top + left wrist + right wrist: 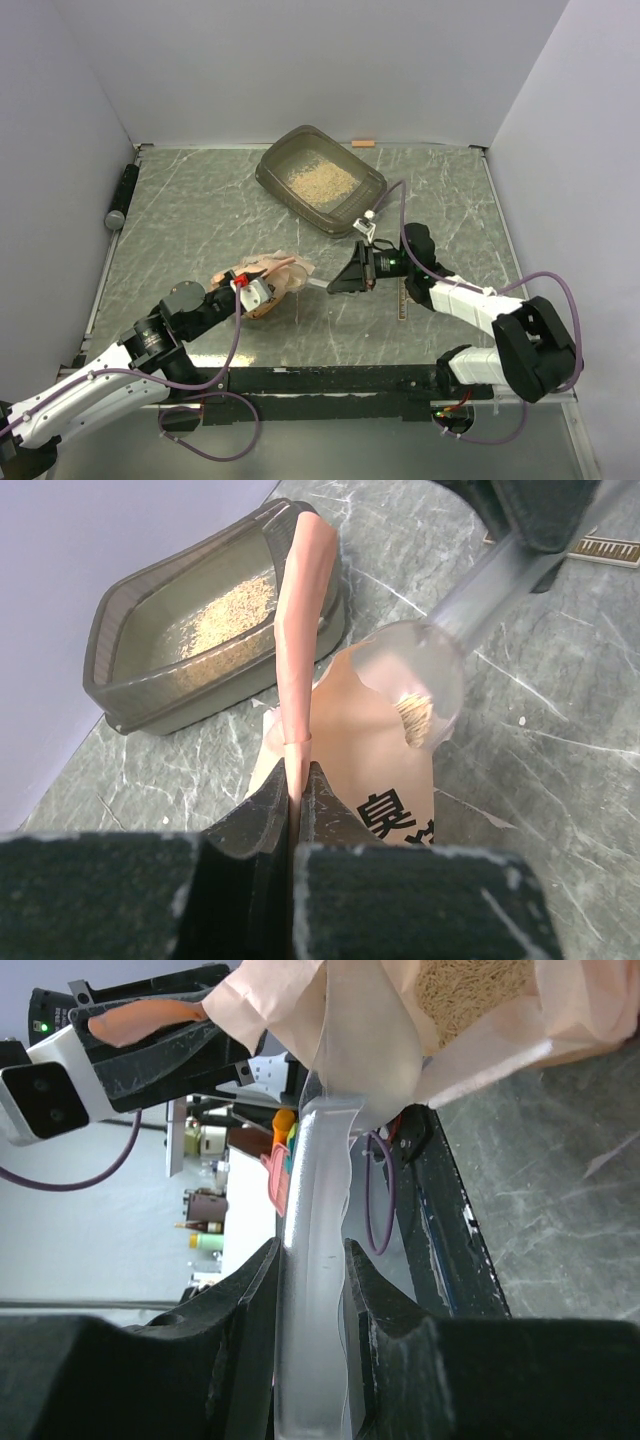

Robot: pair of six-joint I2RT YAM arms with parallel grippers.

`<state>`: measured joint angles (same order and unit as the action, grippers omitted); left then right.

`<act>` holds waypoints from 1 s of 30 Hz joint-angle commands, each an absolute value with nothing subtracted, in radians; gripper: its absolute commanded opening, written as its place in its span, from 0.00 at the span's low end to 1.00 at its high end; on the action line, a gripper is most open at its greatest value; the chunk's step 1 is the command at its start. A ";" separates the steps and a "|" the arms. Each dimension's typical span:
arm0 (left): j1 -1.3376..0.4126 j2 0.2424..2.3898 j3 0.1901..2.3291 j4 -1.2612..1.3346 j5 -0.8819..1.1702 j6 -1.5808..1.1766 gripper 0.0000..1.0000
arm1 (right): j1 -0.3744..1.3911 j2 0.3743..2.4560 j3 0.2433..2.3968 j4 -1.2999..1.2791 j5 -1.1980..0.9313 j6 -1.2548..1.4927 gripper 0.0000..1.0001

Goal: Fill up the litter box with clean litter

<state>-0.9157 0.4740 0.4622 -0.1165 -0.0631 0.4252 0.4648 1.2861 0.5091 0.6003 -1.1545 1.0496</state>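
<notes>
The grey-brown litter box (272, 163) stands at the back centre with pale tan litter (318, 180) on its floor; the left wrist view also shows this litter box (130, 695). The salmon-pink bag (285, 280) lies at mid-table. My left gripper (250, 290) is shut on the bag's upper edge (305, 600), holding its mouth up. My right gripper (345, 280) is shut on the handle of a translucent scoop (315, 1210). The scoop bowl (415, 675) sits in the bag's mouth with a few granules in it. More litter (470, 995) shows inside the bag.
A dark cylinder (122, 195) lies along the left wall. A small orange piece (362, 143) sits at the far edge behind the box. A thin ruler-like strip (402, 300) lies under the right arm. White walls close in three sides of the table.
</notes>
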 commanded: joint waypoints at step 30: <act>-0.919 0.480 0.488 -0.015 -0.041 0.425 0.01 | 0.387 0.924 0.213 0.714 -1.002 1.250 0.00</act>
